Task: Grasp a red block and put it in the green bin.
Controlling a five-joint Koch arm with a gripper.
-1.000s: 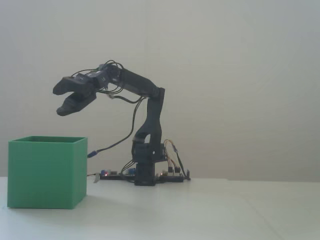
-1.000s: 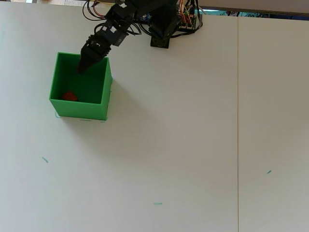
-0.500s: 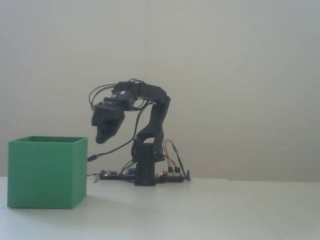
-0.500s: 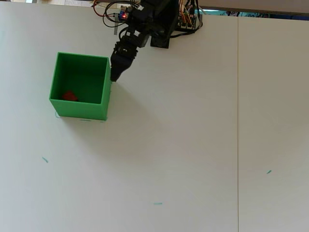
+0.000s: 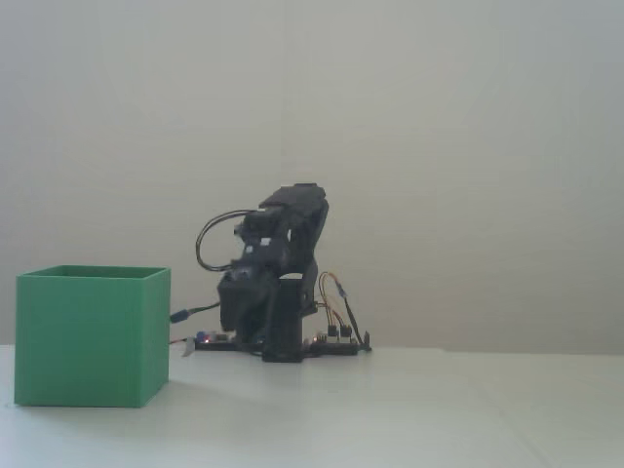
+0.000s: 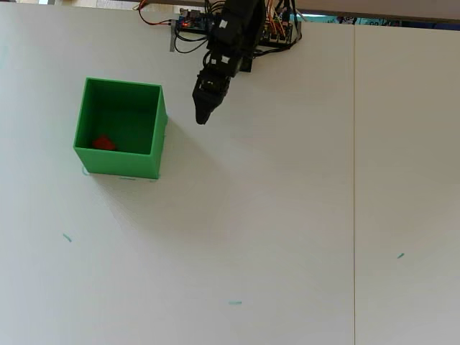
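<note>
The green bin [image 6: 156, 136] stands on the white table at the left in the overhead view and at the lower left in the fixed view [image 5: 93, 336]. The red block [image 6: 103, 143] lies inside the bin, near its lower left corner in the overhead view; the bin's walls hide it in the fixed view. My gripper [image 6: 202, 117] hangs folded close to the arm's base, to the right of the bin and apart from it. Its jaws taper to one closed tip and hold nothing. In the fixed view the folded black arm [image 5: 273, 273] hides the jaws.
The arm's base with its circuit boards and wires [image 6: 188, 21] sits at the table's far edge in the overhead view. A seam [image 6: 353, 180] runs down the table on the right. Small blue tape marks [image 6: 235, 302] dot the near part of the table.
</note>
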